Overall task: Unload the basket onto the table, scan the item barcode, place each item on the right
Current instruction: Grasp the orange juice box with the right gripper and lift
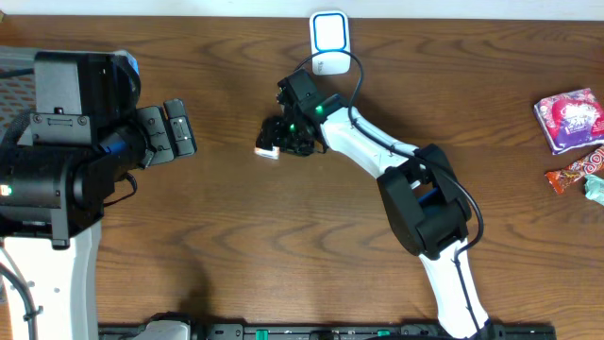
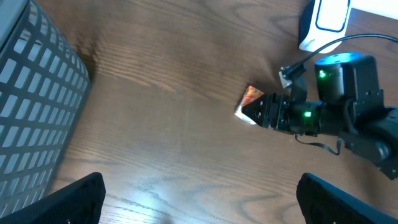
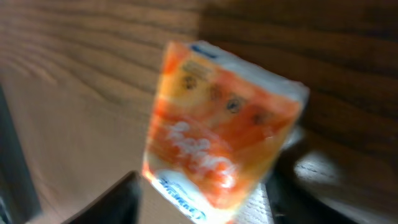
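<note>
Right fingers (image 3: 118,202) straddle the orange packet (image 3: 221,124)
Gripped or not, I cannot tell; scanner (image 1: 329,42) just beyond; left fingers (image 2: 74,199) gape empty, farther off.

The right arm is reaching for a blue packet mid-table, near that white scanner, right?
Not quite: the packet is orange and white, not blue, as the right wrist view shows. The right end effector is at it mid-table, near the white scanner.

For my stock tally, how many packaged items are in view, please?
4: an orange packet at the right arm's jaws; a purple pack, a red wrapper and a half-cropped teal item at the right edge. Others may be off-frame.
</note>
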{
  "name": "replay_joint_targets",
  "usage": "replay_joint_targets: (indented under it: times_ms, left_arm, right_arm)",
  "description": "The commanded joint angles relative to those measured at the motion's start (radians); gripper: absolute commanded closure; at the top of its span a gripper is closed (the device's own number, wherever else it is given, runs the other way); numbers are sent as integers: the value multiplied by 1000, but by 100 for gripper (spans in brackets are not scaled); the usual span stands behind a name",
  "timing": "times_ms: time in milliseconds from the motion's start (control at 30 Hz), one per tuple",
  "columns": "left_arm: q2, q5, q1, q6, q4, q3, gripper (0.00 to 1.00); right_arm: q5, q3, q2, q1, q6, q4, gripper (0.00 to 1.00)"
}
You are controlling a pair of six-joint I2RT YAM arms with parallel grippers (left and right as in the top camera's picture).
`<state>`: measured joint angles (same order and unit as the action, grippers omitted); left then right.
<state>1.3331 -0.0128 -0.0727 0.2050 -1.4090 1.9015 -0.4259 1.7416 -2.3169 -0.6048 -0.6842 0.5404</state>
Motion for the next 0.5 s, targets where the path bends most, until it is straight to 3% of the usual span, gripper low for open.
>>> replay_joint_targets:
  times_ms: [0, 100, 267, 467]
  left_arm:
    - [0, 6, 4, -10, -1, 3, 2]
    - [0, 6, 4, -10, -1, 3, 2]
    - [0, 6, 4, -10, -1, 3, 2]
    - [0, 6, 4, -10, -1, 3, 2]
  right_arm:
    - [2, -4, -53, -5, -11, 8, 64]
    - [-6, -3, -52, 2, -11, 10, 99]
    - [-211, 10, -50, 52, 35, 4, 99]
    - [-809, 11, -50, 138, 270, -42, 99]
